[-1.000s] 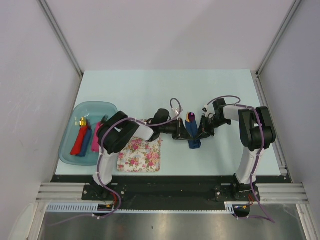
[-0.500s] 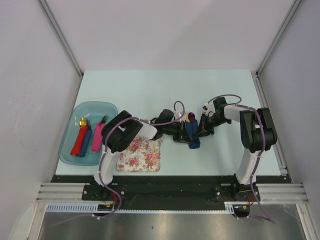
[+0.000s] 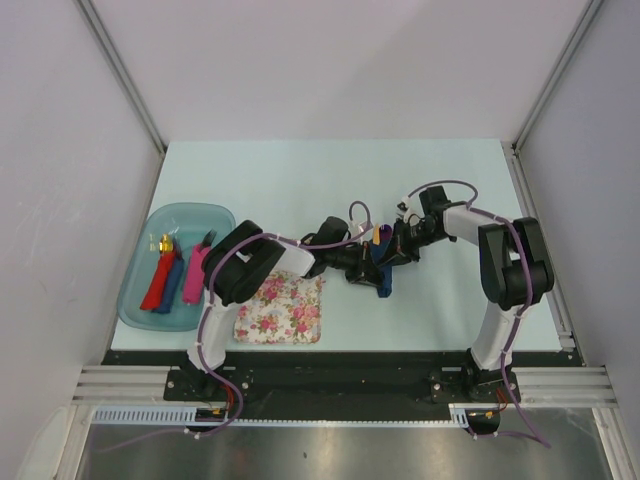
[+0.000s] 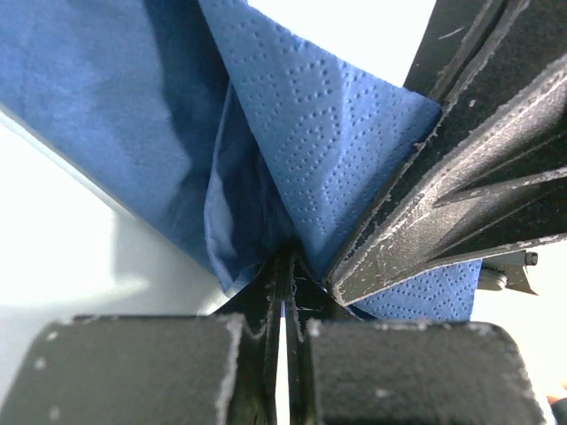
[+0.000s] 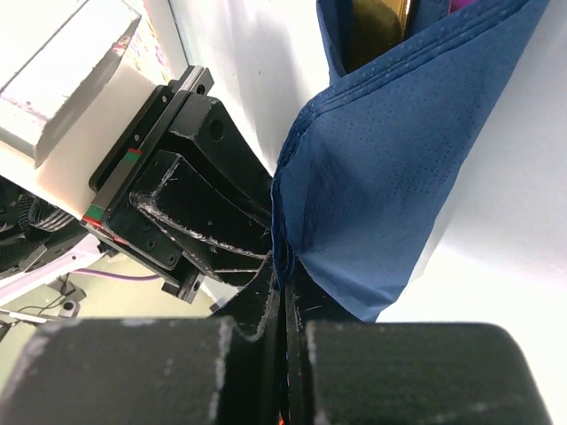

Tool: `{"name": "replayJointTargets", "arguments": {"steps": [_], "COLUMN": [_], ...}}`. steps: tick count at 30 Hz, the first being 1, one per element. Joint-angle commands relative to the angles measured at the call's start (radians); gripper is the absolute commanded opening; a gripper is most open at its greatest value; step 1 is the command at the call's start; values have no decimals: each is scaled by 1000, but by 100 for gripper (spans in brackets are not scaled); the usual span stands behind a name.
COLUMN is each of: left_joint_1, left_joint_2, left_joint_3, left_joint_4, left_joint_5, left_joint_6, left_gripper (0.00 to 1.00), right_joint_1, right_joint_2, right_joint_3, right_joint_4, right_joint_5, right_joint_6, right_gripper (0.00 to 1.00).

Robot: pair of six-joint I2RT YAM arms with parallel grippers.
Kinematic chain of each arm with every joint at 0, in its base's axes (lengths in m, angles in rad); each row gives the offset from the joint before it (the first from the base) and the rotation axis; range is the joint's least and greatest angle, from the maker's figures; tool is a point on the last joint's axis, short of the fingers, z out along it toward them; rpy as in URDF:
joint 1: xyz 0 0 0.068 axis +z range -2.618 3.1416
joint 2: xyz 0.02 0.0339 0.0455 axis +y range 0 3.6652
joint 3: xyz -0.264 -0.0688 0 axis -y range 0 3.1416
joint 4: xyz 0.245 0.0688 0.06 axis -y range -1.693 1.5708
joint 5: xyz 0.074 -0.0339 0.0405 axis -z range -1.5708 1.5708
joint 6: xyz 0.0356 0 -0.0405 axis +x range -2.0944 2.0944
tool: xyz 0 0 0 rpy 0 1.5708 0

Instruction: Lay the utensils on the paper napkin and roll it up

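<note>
The navy-blue paper napkin (image 3: 381, 273) is folded up at the table's middle, pinched from both sides. My left gripper (image 3: 368, 265) is shut on its left edge (image 4: 266, 221). My right gripper (image 3: 393, 252) is shut on its right edge (image 5: 372, 177). The gold-orange utensil (image 3: 375, 234) and a bit of the purple spoon (image 3: 383, 232) stick out of the napkin's far end; both show inside the fold in the right wrist view, the gold one (image 5: 379, 22) and the purple one (image 5: 462, 5). The left gripper's black body (image 5: 195, 177) stands right against the napkin.
A pink-and-white floral mat (image 3: 281, 309) lies near the front edge, left of centre. A teal tray (image 3: 140, 300) at the left holds chunky red, blue and pink pieces (image 3: 172, 275). Walls close in on both sides.
My right gripper has shifted a little left and farther back with the napkin, which has bunched narrower. The right wrist has swung back.
</note>
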State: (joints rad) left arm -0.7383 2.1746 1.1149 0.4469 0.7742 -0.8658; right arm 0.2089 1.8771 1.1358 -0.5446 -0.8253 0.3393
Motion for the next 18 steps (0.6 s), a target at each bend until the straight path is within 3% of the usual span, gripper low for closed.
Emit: {"name": "replayJointTargets", "arguments": {"steps": [1, 18], "left_joint_1": [-4, -6], "left_joint_2": [21, -82], "left_joint_3": [3, -12], "left_joint_4": [-91, 3], "left_joint_5": [-61, -23], "left_joint_6": [77, 117], "left_gripper": [0, 0], "right_joint_1": [11, -36], "right_joint_2": [31, 159], "right_joint_3": [33, 27], "right_joint_4": [0, -14], "right_joint_5": [-15, 23], "right_joint_6": [-17, -74], "right_gripper": [0, 0]}}
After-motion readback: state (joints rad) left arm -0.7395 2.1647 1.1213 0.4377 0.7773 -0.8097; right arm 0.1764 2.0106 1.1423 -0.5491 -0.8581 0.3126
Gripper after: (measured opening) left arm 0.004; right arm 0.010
